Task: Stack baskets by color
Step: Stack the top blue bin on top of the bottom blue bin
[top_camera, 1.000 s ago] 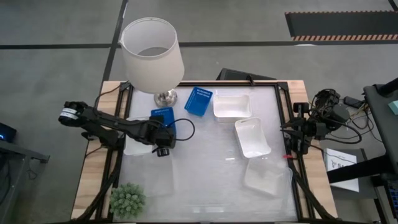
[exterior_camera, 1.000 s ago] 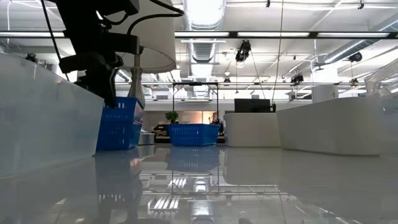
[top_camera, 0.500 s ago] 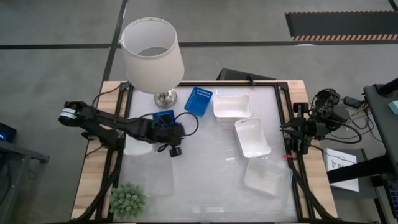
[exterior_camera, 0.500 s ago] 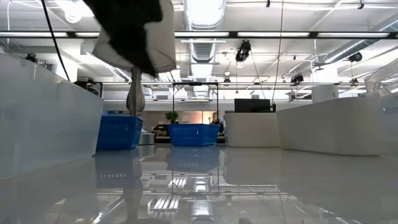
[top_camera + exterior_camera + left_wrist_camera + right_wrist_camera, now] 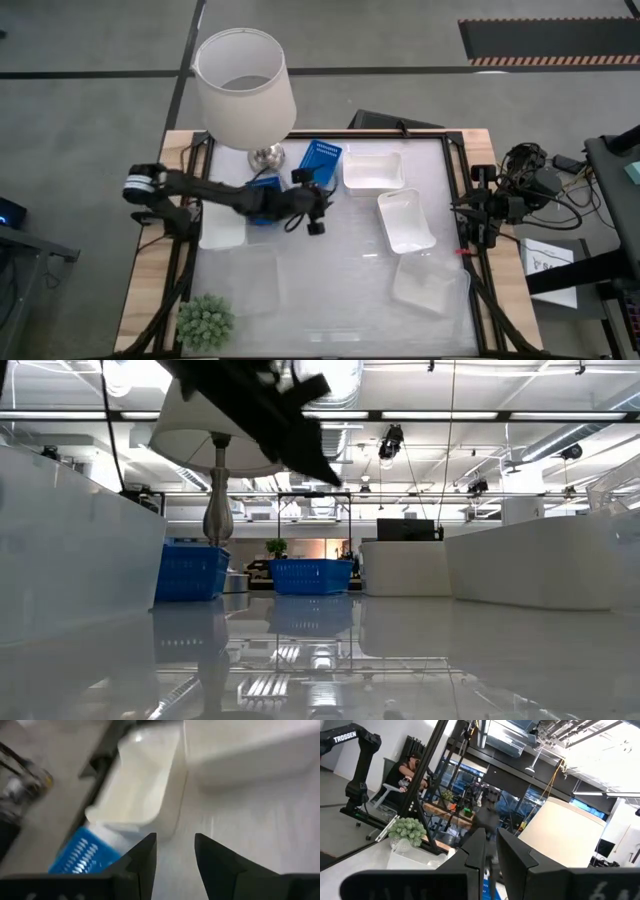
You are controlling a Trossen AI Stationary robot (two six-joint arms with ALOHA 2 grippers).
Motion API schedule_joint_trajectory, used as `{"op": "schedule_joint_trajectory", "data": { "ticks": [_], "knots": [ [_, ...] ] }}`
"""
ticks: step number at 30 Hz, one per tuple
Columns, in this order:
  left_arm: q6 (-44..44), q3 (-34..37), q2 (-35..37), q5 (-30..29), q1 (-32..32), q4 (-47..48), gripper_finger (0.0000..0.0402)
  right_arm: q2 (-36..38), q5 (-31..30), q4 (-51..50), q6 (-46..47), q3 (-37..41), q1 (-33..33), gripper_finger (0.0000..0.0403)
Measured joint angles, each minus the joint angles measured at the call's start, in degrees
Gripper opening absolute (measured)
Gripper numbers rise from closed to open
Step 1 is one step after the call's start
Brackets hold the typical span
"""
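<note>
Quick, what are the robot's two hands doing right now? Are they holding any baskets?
Left gripper: open, holding nothing, over the table middle near the blue basket.
Right gripper: shut, holding nothing, waiting at the table's right edge.

Two blue baskets (image 5: 319, 162) (image 5: 262, 190) far left. Three white (image 5: 373, 172) (image 5: 406, 220) (image 5: 222, 228) unstacked. Two clear (image 5: 430, 283) (image 5: 244, 281) near edge, apart
</note>
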State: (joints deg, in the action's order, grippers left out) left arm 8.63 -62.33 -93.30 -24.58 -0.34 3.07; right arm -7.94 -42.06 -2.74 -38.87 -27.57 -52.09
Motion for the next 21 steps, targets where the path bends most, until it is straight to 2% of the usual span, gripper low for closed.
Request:
{"op": "schedule_joint_trajectory", "data": {
  "ticks": [2, 8, 12, 17, 21],
  "knots": [
    [1.41, -2.47, -2.31, 2.78, 2.85, 4.63, 0.0118, 0.00, 0.00, 0.00, -0.03, 0.00, 0.01, 0.0038],
    [7.43, -7.41, -6.83, 4.04, 9.34, 15.38, 0.0118, 0.00, 0.00, -0.04, -0.24, 0.00, -0.01, 0.0038],
    [9.80, -8.42, -7.94, 9.20, 11.95, 15.38, 0.0118, 0.00, 0.00, -0.04, -0.36, 0.00, 0.00, 0.0038],
    [9.80, -8.41, -9.88, 10.18, 14.27, 14.15, 0.0118, 0.00, 0.00, -0.04, -0.94, 0.00, -0.01, 0.0038],
    [9.77, -8.41, -11.66, 14.36, 14.88, 13.37, 0.0118, 0.00, 0.00, -0.04, -1.32, 0.00, 0.01, 0.0038]
  ]
}}
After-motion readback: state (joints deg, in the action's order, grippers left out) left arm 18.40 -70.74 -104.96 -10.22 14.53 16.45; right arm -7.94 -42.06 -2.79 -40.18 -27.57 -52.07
